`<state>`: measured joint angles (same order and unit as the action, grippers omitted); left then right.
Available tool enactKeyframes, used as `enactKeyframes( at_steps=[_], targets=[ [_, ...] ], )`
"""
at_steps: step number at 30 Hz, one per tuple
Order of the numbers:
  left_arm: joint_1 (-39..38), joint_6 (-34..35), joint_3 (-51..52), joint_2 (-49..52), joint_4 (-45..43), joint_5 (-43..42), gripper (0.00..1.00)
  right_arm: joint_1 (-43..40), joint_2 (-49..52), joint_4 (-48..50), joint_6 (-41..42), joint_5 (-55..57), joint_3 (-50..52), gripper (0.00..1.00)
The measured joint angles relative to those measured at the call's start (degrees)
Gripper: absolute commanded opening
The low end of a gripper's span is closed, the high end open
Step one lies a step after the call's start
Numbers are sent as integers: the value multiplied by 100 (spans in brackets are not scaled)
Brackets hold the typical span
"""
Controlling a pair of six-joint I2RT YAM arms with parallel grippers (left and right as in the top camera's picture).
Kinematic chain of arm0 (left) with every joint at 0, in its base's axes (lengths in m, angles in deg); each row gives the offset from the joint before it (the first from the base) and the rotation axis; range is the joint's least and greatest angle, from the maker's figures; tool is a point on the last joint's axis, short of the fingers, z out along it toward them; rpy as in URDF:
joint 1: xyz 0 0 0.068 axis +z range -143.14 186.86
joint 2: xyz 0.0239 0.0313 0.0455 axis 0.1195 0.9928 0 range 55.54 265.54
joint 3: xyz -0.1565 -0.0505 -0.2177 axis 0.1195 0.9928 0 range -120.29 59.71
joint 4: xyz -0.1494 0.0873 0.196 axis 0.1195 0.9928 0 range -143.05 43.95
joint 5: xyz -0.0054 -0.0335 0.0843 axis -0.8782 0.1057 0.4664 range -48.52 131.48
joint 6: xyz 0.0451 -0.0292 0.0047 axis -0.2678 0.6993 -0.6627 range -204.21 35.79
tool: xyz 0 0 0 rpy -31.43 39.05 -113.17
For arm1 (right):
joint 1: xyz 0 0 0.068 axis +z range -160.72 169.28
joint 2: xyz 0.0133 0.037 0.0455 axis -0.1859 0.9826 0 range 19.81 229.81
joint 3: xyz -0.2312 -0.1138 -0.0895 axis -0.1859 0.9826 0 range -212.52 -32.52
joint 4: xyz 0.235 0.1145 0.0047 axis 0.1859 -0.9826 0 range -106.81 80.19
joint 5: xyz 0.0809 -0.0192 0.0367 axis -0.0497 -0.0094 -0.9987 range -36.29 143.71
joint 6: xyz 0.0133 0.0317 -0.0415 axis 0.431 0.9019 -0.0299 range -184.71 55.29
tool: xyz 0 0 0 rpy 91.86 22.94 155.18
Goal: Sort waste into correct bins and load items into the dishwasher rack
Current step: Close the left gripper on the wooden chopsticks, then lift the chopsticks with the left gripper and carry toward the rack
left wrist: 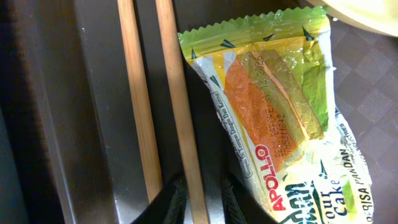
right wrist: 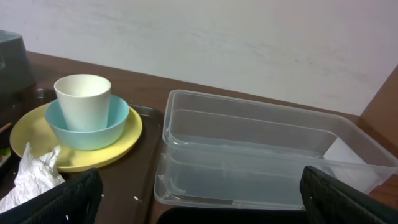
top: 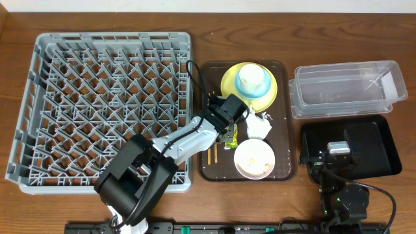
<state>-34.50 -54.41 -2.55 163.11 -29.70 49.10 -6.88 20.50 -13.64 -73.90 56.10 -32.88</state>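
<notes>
Looks barely begun. No dishes yet among the pegs of the large square grey plastic dishwasher rack [top: 97, 84]. No waste visible in the clear rectangular plastic tub [top: 348, 91] or on the shallow black rectangular tray [top: 380, 149], apart from a white patch at one end of the tub, too unclear to name.

Left to move, all on the dark brown serving tray [top: 286, 130] on the worktop:
- small white cup [right wrist: 83, 99] standing in the light blue bowl [right wrist: 93, 134], both stacked on the yellow plate [right wrist: 118, 146]
- crumpled white tissue-like scrap [right wrist: 31, 177] against the plate's near edge
- white bowl [top: 239, 153] holding whitish food scraps [top: 262, 168]
- green-and-orange snack wrapper [left wrist: 273, 118] just beside the pair of thin wooden chopsticks [left wrist: 140, 106]

Left pincer [left wrist: 199, 205] low over the brown tray, partly open, dark fingers [left wrist: 169, 202] astride one chopstick at the wrapper's edge, clamping nothing as far as can be told. Right pincer [right wrist: 199, 208] spread wide and empty, above the black tray, facing the tub.

Probably going for a chopstick or the wrapper first; hard to say which. Ahead, by this reckoning: every bit of waste to a bin, every dish and both chopsticks into the rack.
</notes>
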Motion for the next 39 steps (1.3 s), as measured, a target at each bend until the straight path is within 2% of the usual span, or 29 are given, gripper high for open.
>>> enactKeyframes(
  at_steps=[4,12,19,25,30,39],
  targets=[
    [-2,-4,0,-4,-15,4,6,0,-2,0,0,0,0,99],
    [7,-444,-50,-291,170,31,6,0,-2,0,0,0,-2,99],
    [216,-608,-319,-1956,332,269,7,0,0,0,0,0,-2,99],
    [896,-614,-413,-2931,883,417,6,0,0,0,0,0,-2,99],
    [1360,-614,-407,-2820,1279,481,6,0,0,0,0,0,-2,99],
    [1399,-697,-365,-1980,1250,479,7,0,-2,0,0,0,-2,99]
  ],
)
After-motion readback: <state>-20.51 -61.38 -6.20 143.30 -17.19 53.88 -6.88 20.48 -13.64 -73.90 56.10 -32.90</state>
